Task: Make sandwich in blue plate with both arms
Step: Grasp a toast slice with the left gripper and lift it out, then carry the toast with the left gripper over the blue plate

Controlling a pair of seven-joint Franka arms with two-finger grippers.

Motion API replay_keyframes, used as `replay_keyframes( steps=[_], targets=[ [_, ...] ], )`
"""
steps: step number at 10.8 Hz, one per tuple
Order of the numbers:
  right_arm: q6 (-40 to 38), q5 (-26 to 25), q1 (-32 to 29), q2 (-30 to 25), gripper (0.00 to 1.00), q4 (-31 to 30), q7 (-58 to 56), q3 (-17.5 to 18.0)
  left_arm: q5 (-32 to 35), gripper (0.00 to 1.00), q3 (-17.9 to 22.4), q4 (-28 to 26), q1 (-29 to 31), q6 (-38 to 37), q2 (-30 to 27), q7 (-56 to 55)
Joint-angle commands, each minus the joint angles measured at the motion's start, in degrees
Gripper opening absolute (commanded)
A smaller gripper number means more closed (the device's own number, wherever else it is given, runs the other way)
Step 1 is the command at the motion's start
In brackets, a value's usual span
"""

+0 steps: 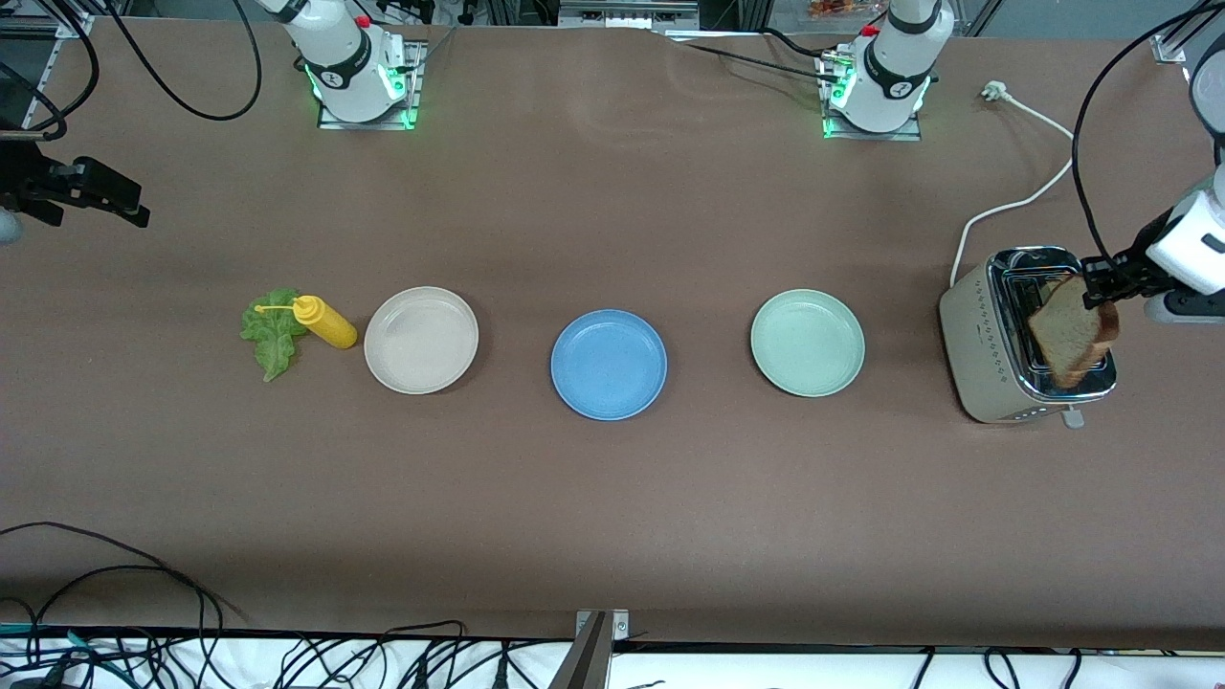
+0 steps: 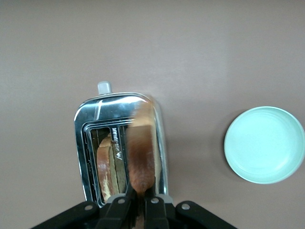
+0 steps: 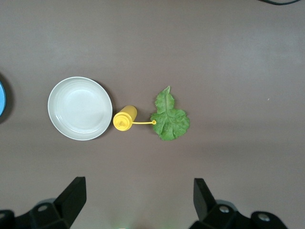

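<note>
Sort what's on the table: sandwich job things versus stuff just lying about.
For the job: blue plate; bread slice clamped in left pincer over toaster; second slice in its slot; lettuce leaf.

Lying about: mustard bottle, cream-white plate, mint-green plate.

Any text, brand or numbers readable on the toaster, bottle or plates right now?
None readable.
Toaster: small marks along its lower front edge, too small to read.
Yellow squeeze bottle: no label visible.
Blue plate, cream plate, green plate: plain.
</note>
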Motion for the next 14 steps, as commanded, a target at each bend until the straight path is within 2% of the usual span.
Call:
replay_keyframes(
  steps=[1,2,7,8,11,14],
  targets=[
    [-0.3,0.7,-0.1,0.5,1.00,1.2,0.3,0.1,1.3,0.00,-4.2,3.6,-0.4,-4.3,-0.8,-0.7],
    [-0.2,0.7,0.0,0.8,1.00,1.2,0.3,0.1,1.2,0.00,-5.5,4.0,-0.5,-4.4,-1.6,-0.5],
    [0.0,0.7,0.0,0.8,1.00,1.2,0.4,0.1,-0.6,0.00,-18.0,4.5,-0.6,-4.5,0.0,-5.7],
    [0.0,0.7,0.0,0.8,1.00,1.2,0.4,0.1,-2.6,0.00,-20.0,4.5,-0.6,-4.5,1.0,-7.6],
    [-0.1,0.7,0.0,0.8,1.00,1.2,0.4,0.1,-3.0,0.00,-27.0,4.5,-0.6,-0.3,5.9,-9.2],
    [-0.1,0.7,0.0,0.8,1.00,1.2,0.4,0.1,-2.9,0.00,-35.3,6.0,-0.6,5.0,12.5,-21.4]
  ],
)
